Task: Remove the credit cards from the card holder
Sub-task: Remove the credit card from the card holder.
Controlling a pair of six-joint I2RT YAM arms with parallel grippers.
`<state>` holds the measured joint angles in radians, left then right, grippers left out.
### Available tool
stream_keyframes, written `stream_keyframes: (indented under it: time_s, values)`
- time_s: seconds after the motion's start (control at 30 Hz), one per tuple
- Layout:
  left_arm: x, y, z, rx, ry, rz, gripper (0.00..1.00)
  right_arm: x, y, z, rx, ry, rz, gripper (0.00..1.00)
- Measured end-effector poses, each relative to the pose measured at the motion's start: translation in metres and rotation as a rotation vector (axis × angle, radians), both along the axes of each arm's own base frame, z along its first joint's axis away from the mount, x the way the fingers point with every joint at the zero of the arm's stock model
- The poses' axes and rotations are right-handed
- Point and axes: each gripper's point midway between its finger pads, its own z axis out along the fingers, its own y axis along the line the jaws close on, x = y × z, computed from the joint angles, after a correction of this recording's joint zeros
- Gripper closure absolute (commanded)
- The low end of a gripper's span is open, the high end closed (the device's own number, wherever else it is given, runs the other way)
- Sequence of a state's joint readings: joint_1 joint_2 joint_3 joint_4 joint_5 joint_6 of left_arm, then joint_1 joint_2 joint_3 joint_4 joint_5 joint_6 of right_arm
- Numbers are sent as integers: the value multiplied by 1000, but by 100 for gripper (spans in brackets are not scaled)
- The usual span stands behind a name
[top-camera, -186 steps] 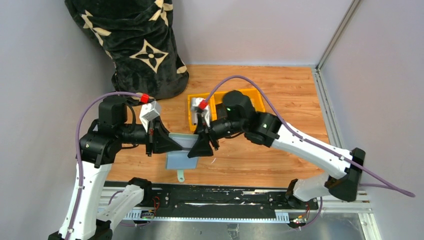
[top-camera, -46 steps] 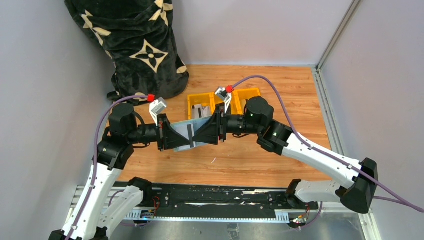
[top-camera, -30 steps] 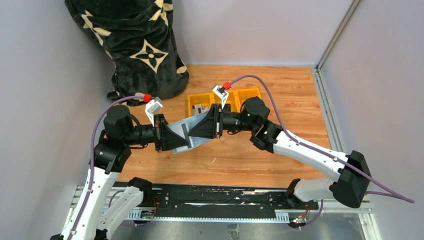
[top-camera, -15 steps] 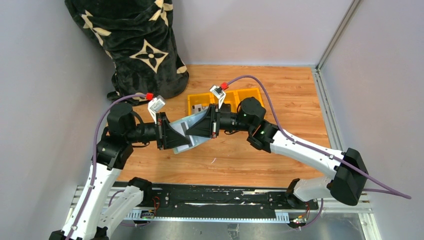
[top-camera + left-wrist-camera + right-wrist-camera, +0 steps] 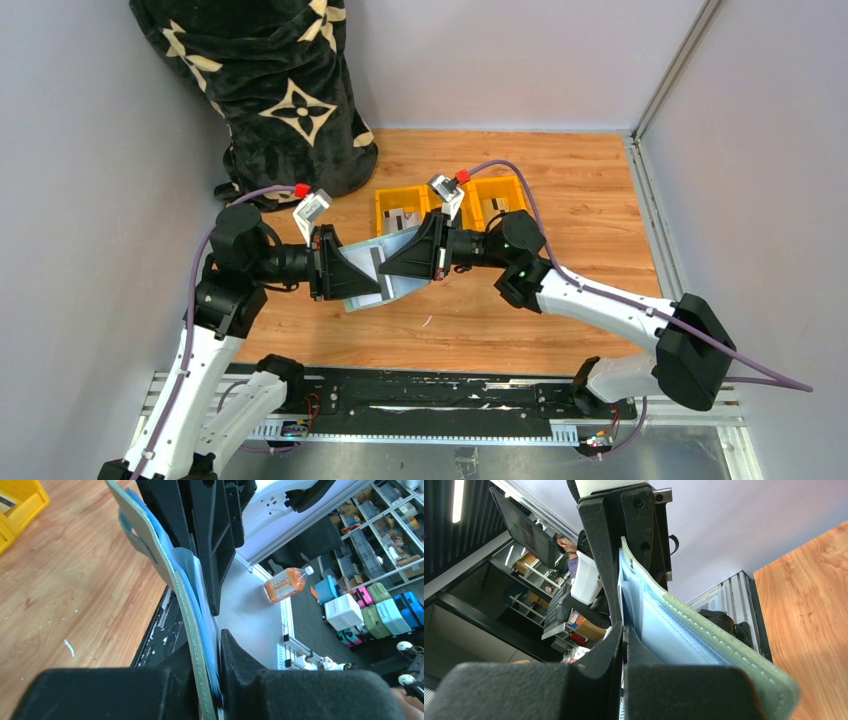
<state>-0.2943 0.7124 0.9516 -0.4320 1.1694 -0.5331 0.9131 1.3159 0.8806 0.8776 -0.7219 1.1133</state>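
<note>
The sage-green card holder [image 5: 392, 280] hangs open above the table between my two grippers, its clear bluish sleeves fanned out. My left gripper [image 5: 352, 274] is shut on the green cover and sleeves [image 5: 165, 565], clamping them from the left [image 5: 207, 645]. From the right comes my right gripper [image 5: 400, 264], its jaws pressed together [image 5: 623, 627] on a thin pale edge beside the sleeves [image 5: 704, 630], which looks like a credit card. A pale credit card with a dark stripe [image 5: 377, 265] shows in the holder between the two grippers.
A yellow tray [image 5: 510, 182] stands behind the grippers with pale cards [image 5: 405, 218] in its compartments. A black patterned bag [image 5: 270, 90] fills the back left corner. A small white scrap [image 5: 427, 322] lies on the wooden table. The black base rail [image 5: 420, 395] runs along the near edge.
My right gripper has closed its jaws at the holder's sleeves. The holder has tipped and shifted slightly between the grippers, and the right arm has turned and moved a little toward the back.
</note>
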Motion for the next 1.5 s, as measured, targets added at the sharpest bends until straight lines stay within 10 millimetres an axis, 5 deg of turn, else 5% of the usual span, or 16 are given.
stream_keyframes:
  time_s: [0.5,0.63,0.73,0.97,1.5]
  values:
    - [-6,0,17,-39,-10,-13,93,-2,-18,13,24,-63,-47,100]
    - [-7,0,17,-40,-3,-12,95,-3,-18,12,23,-63,-47,79]
    - [-7,0,17,-41,-4,-12,97,-4,-20,10,26,-55,-44,75]
    - [-8,0,21,-47,-24,-11,98,-6,-20,15,80,-20,-7,100]
    - [-9,0,24,-52,-35,-13,99,-5,-32,16,137,14,2,100]
